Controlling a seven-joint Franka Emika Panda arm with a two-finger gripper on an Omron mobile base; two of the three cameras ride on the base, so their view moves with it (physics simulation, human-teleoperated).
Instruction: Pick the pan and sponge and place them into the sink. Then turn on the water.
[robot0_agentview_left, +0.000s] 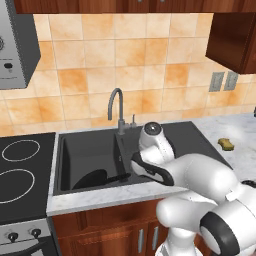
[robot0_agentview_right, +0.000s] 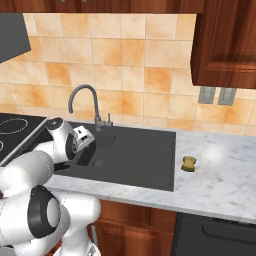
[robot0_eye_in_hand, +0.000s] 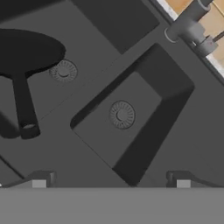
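Pan (robot0_agentview_left: 92, 179) lying in large basin of sink (robot0_agentview_left: 185, 134), handle toward 3 o'clock, at 10 o'clock in hand view (robot0_eye_in_hand: 26, 52). Gripper (robot0_eye_in_hand: 111, 180) hovering above small basin, tips spread wide, holding nothing. Sponge (robot0_agentview_right: 188, 163) out on marble counter (robot0_agentview_right: 225, 185), at 3 o'clock of sink, close beside it. Faucet (robot0_agentview_left: 116, 107) behind basins at 12 o'clock.
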